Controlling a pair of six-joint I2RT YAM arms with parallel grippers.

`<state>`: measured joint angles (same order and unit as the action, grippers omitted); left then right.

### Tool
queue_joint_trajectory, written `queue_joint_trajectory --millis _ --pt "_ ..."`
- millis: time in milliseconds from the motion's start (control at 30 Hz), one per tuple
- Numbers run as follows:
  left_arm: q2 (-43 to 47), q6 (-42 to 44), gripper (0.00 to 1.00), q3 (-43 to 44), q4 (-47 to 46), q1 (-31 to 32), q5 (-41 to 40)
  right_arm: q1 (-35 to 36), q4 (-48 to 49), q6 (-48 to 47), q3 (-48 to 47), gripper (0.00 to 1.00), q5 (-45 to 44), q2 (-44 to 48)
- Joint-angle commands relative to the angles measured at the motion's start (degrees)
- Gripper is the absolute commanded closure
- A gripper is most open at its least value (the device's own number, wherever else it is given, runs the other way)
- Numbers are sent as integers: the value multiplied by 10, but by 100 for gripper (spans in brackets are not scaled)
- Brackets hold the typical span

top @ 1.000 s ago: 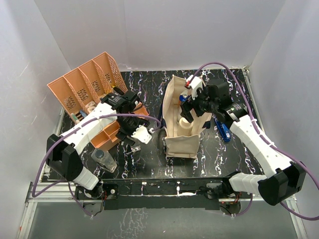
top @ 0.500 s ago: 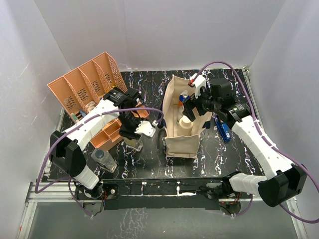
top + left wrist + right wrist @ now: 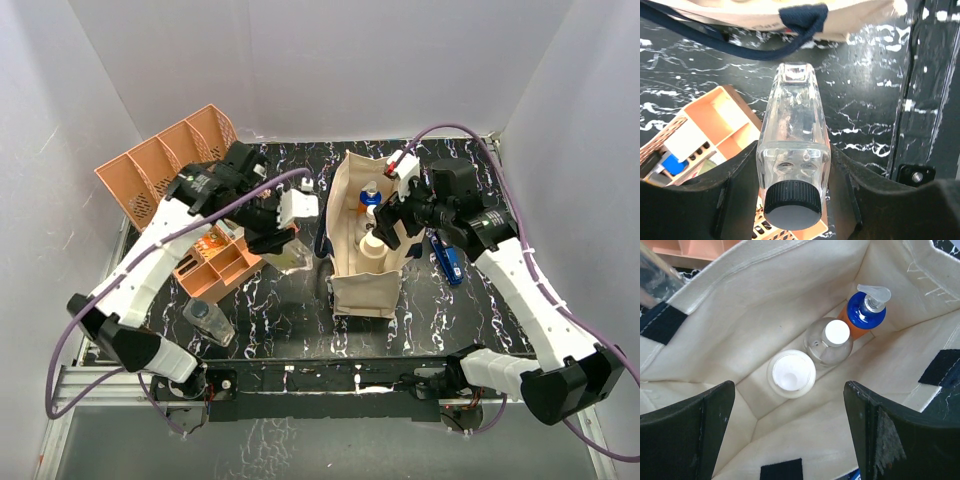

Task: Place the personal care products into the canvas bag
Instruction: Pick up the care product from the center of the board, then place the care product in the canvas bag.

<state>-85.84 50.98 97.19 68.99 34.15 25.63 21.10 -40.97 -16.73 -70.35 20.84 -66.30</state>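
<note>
My left gripper (image 3: 281, 228) is shut on a clear square bottle with a dark cap (image 3: 285, 256) and holds it in the air just left of the canvas bag (image 3: 362, 285). In the left wrist view the bottle (image 3: 794, 135) sits between my fingers (image 3: 735, 200), base toward the bag's navy handle (image 3: 797, 17). My right gripper (image 3: 386, 224) hangs open and empty over the bag's mouth (image 3: 790, 432). Inside the bag stand a cream cylinder (image 3: 791, 373), a clear white-capped bottle (image 3: 830, 340) and an amber bottle with a blue pump (image 3: 866, 310).
An orange perforated tray (image 3: 165, 165) stands at the back left, with a lower orange compartment tray (image 3: 212, 265) in front of it. Another clear bottle (image 3: 210, 320) stands near the front left. A slim blue flat object (image 3: 447, 262) lies right of the bag.
My left gripper has lifted the clear bottle off the table beside the tray. My right gripper has drawn back slightly over the bag.
</note>
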Motion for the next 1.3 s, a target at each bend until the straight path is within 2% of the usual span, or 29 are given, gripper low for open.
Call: queue_joint_trajectory --millis 0,167,333,467,800,1033,1267 --pt "72 -113 100 83 -54 1 7 -2 -40 -35 -60 8 40 22" --pt "93 -146 100 138 -53 0 -14 -1 -130 -82 -116 14 95 9" --pt "60 -208 100 228 -70 -3 6 2 -212 -134 -152 18 103 0" --pt "18 -247 100 303 -73 -3 39 4 -224 -150 -151 18 102 7" --pt "-70 -348 100 414 -133 -3 115 9 -259 -185 -142 19 119 24" --pt "-119 -405 100 450 -191 4 150 12 -269 -207 -114 21 140 62" --pt "-150 -412 100 448 -205 51 159 15 -242 -214 -57 24 157 83"
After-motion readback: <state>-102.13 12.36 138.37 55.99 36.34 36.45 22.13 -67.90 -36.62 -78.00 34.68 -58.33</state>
